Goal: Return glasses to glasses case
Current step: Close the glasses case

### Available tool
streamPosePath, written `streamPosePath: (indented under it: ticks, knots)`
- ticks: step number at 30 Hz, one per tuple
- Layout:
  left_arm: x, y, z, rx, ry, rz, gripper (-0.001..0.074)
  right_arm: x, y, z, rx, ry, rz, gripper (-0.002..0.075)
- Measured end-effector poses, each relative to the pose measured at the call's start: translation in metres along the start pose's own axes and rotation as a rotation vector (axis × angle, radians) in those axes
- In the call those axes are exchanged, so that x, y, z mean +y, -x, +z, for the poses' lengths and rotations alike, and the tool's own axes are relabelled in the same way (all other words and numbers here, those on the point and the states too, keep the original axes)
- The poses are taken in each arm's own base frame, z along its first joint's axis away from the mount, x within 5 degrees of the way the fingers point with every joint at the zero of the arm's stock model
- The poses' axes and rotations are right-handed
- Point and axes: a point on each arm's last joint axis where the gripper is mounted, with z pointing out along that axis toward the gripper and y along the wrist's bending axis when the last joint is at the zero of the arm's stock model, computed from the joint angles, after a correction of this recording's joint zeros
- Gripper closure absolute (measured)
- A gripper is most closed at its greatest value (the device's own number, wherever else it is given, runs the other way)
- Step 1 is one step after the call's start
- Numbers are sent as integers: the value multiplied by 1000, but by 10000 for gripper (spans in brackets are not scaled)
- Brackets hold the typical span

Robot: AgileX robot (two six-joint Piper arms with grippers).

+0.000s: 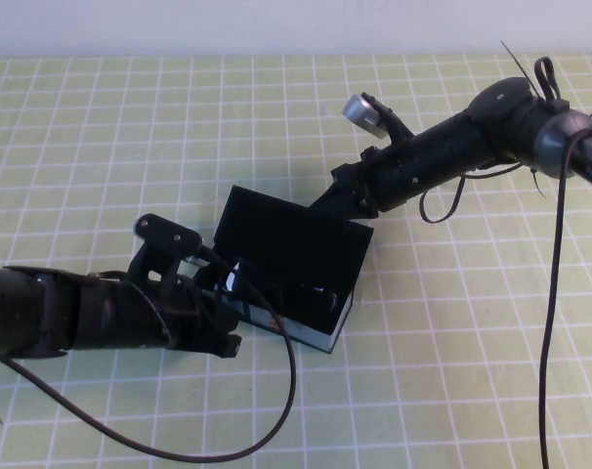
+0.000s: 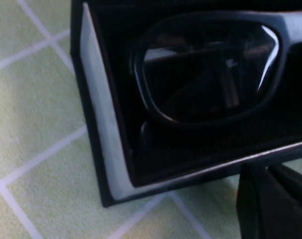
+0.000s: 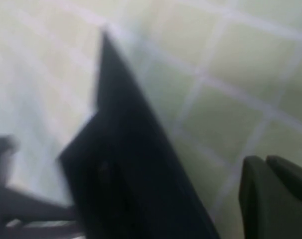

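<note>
The glasses (image 2: pixel 211 74) lie inside the glasses case (image 1: pixel 291 269); left gripper (image 1: pixel 232 293) beside it, right gripper (image 1: pixel 340 195) at its lid, grips unclear.

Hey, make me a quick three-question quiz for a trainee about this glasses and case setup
1. True or false: the glasses lie inside the glasses case.
2. Which pincer is at the raised lid? A) left pincer B) right pincer
3. Fill in: the left pincer is at the case's ____ side, the robot's own.

Key:
1. True.
2. B, the right pincer reaches the lid's far edge.
3. Left.
</note>
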Motion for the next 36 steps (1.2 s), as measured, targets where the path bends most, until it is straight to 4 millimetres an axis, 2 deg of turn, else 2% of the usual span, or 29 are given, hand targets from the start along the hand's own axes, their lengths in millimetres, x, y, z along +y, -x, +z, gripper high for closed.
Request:
streamPosePath:
  ticks: [5,9,12,15,17,20,25,27,30,33,36]
  knots:
    - [0,0,1,1,0,-4,739,18,-2,9,15,110,-34,742]
    - [0,0,1,1,-2,-4,739,31,-5,22,49,120,-65,742]
    - [-1,1,-1,-7,-9,-2,739,48,-8,29,80,115,-113,742]
    - [-4,9,-15,-28,-22,51,739,70,-10,32,121,100,-173,742]
    - [-6,17,-33,-51,-19,98,739,82,-12,32,149,81,-191,742]
    - [-5,29,-72,-98,27,99,739,91,-16,34,189,47,-205,742]
    - [-9,43,-155,-270,123,9,739,98,-26,45,272,-35,-244,742]
    - [-18,44,-184,-335,146,23,739,99,-30,50,315,-88,-261,742]
    - [-44,38,-225,-406,164,105,739,99,-34,53,344,-127,-249,743]
    - [-77,24,-254,-410,153,179,739,100,-34,52,344,-138,-239,743]
    - [-103,2,-275,-382,153,171,739,107,-31,44,340,-165,-266,743]
